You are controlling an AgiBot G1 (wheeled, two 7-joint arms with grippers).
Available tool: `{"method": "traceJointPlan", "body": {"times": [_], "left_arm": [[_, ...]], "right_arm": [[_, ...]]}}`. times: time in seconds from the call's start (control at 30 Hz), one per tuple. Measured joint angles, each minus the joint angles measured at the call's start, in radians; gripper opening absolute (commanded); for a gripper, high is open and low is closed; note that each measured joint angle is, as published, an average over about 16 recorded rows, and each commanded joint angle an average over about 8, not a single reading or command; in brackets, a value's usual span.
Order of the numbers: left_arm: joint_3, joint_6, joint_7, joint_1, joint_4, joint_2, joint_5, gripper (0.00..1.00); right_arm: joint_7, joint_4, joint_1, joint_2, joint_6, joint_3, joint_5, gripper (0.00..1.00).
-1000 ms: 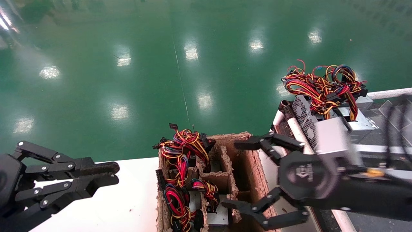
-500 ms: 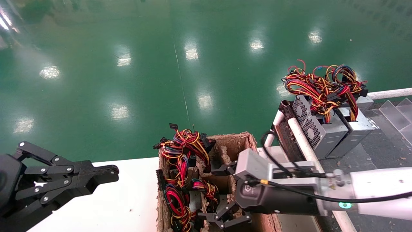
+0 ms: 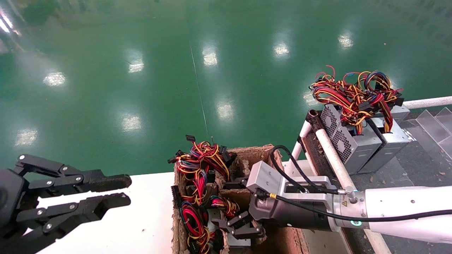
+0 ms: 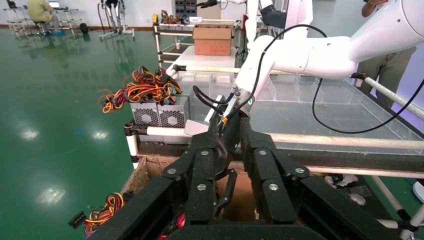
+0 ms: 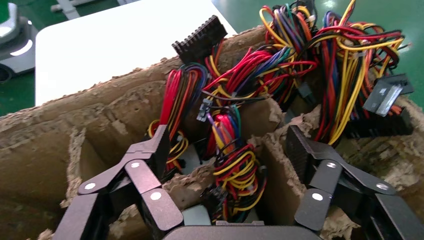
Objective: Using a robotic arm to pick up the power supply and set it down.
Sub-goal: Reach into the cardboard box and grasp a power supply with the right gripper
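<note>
The robotic arm (image 3: 402,211), white with a silver wrist block, reaches from the right into the cardboard divider box (image 3: 263,151). Its right gripper (image 3: 231,208) (image 5: 227,145) is open, its fingers straddling a small red, yellow and black wire bundle (image 5: 235,170) (image 3: 226,205). Under that bundle lies the power supply (image 5: 195,220) (image 3: 237,243), a silver-grey box sunk in its compartment and mostly hidden. One finger sits against a torn divider wall. My left gripper (image 3: 123,190) (image 4: 235,145) hovers nearly closed over the white table (image 3: 141,218), holding nothing.
More wire bundles (image 3: 201,158) fill the box's left compartments. Two mesh-sided grey boxes (image 3: 353,143) with a big wire tangle (image 3: 355,91) stand on a rack with white rails (image 3: 330,148) at the right. Green floor lies beyond the table.
The right arm has swung left and down into the box, so its open fingers now sit around the wire bundle. The left gripper's fingers are still nearly closed.
</note>
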Motion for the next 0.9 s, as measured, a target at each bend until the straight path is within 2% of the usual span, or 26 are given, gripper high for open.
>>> {"method": "traceJointPlan", "body": {"times": [0.9], "left_arm": [[0.001, 0.000, 0.001, 0.000, 0.000, 0.000, -0.001, 1.00]], "right_arm": [[-0.008, 0.007, -0.032, -0.001, 0.040, 0.000, -0.018, 0.00]]}}
